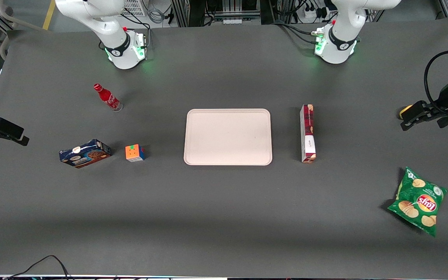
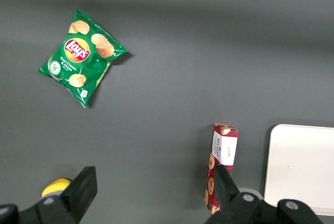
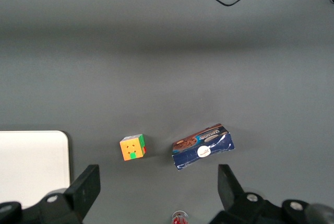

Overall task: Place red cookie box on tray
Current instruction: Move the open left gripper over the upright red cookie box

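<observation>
The red cookie box is a long, narrow dark-red plaid carton with a white label. It lies flat on the table beside the tray, toward the working arm's end. The tray is a large pale pinkish-beige rectangle with nothing on it. My left gripper hovers high near the table's edge, well apart from the box. In the left wrist view the gripper is open with mostly bare table between its fingers. The box lies partly behind one finger, with the tray next to it.
A green chip bag lies nearer the front camera than my gripper. A small yellow object sits by the gripper. Toward the parked arm's end are a blue cookie box, a colour cube and a red bottle.
</observation>
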{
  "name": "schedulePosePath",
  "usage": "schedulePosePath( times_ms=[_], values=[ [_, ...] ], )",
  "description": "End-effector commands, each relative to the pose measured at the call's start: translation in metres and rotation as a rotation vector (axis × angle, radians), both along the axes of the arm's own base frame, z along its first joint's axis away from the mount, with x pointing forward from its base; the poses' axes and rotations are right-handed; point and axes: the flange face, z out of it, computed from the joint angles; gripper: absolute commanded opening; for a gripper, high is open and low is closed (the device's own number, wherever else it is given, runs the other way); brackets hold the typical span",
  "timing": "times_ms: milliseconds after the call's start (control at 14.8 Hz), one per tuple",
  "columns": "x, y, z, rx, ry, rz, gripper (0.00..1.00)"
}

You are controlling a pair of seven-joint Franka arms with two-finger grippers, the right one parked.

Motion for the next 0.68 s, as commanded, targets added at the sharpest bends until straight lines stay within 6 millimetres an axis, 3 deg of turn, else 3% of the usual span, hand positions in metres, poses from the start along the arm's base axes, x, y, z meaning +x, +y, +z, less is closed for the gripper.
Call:
schedulePosePath(
  times_ms=[0,271,610],
  values=[
    [0.002,0.000,0.006,0.022,0.011,0.006,1.00],
    [0.001,-0.004,0.008,0.024,0.020,-0.006,1.00],
    [-0.015,-0.045,-0.010,0.039,0.152,-0.146,1.00]
  ],
)
